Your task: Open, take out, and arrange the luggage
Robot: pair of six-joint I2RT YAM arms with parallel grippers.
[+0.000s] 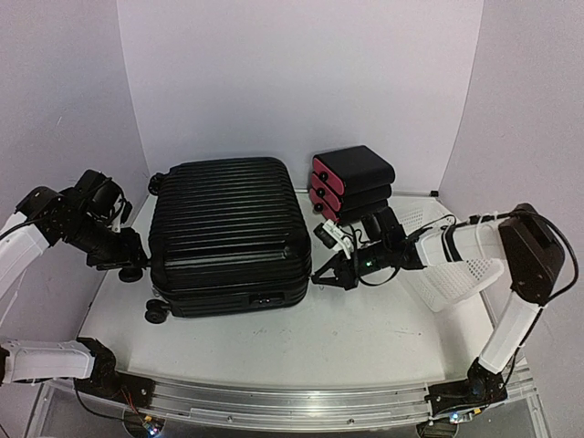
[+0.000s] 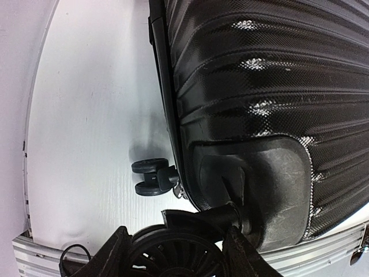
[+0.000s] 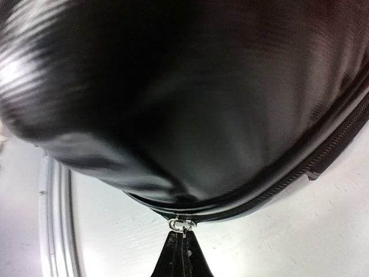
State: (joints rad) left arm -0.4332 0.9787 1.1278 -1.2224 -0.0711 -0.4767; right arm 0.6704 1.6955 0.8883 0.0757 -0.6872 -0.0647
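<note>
Luggage (image 1: 228, 233) flat at table centre, lid closed. My left gripper (image 1: 130, 262), at its 8 o'clock, clamps wheel (image 2: 173, 259); brace against sliding, I judge. My right gripper (image 1: 326, 274), at 4 o'clock, pinched tight on zipper pull (image 3: 180, 224), placed to run seam open.

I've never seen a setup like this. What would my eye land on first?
The big black ribbed luggage, lying flat in the middle, dominates. The left gripper clasps one wheel at its left side, while the right gripper is shut on the zipper pull at its right edge. Behind, to the right, stands a stack of black boxes with pink fronts, near a white mesh basket.
</note>
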